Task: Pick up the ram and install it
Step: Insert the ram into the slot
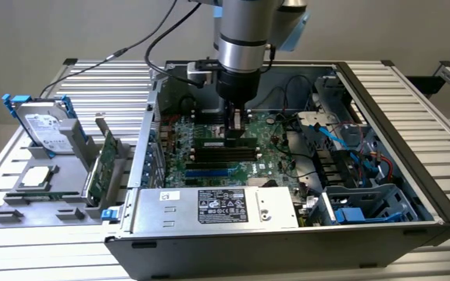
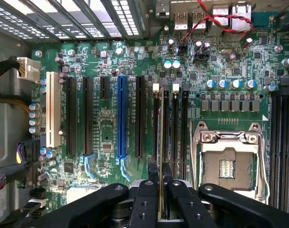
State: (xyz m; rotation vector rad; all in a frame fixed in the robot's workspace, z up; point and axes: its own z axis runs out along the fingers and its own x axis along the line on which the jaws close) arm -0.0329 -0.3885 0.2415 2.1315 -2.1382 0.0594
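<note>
The ram [image 2: 161,137] is a thin green stick seen edge-on, and my gripper [image 2: 161,192] is shut on it, with black fingers [image 2: 145,202] on either side. It hangs in line with the black memory slots [image 2: 175,128], over the one beside a white latch [image 2: 156,87]; whether it touches that slot I cannot tell. In the exterior view my gripper [image 1: 237,133] is lowered into the open computer case [image 1: 381,105], holding the ram [image 1: 223,141] just above the motherboard [image 1: 209,170] at the slot bank.
An open CPU socket [image 2: 227,161] lies beside the memory slots; a blue slot [image 2: 120,118], black slots and a white slot [image 2: 51,109] lie on the other side. The power supply [image 1: 217,205], drive cage [image 1: 365,205] and cables crowd the case. Outside stand a hard drive [image 1: 45,126] and a green expansion card [image 1: 104,167].
</note>
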